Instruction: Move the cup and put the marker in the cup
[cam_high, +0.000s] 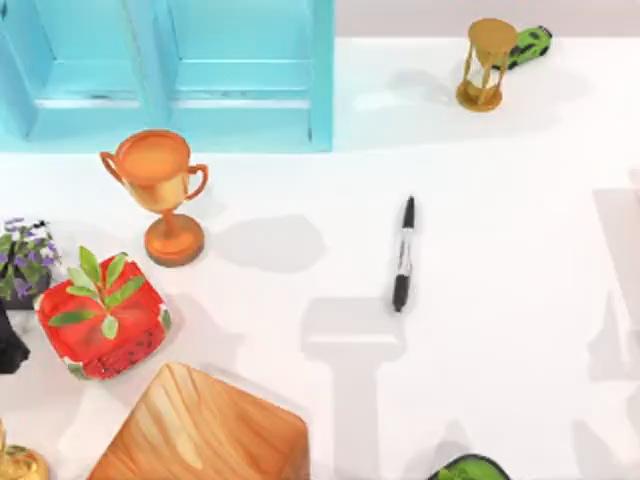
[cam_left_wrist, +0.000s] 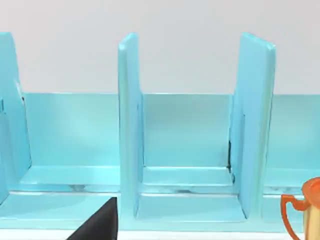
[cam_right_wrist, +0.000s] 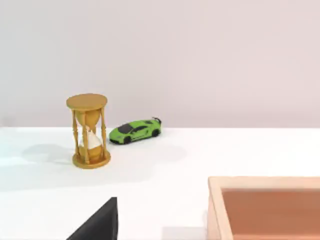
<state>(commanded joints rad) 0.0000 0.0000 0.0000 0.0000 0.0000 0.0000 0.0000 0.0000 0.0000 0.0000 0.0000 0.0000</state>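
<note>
Marker (cam_high: 403, 254) is what you are seeing lying flat on the white table (cam_high: 500, 200), right of centre, cap end nearer you, well apart from the orange trophy (cam_high: 163, 190) at its left. You are getting part of the cup and a dark finger of each gripper in the wrist views, and neither gripper holds anything.
</note>
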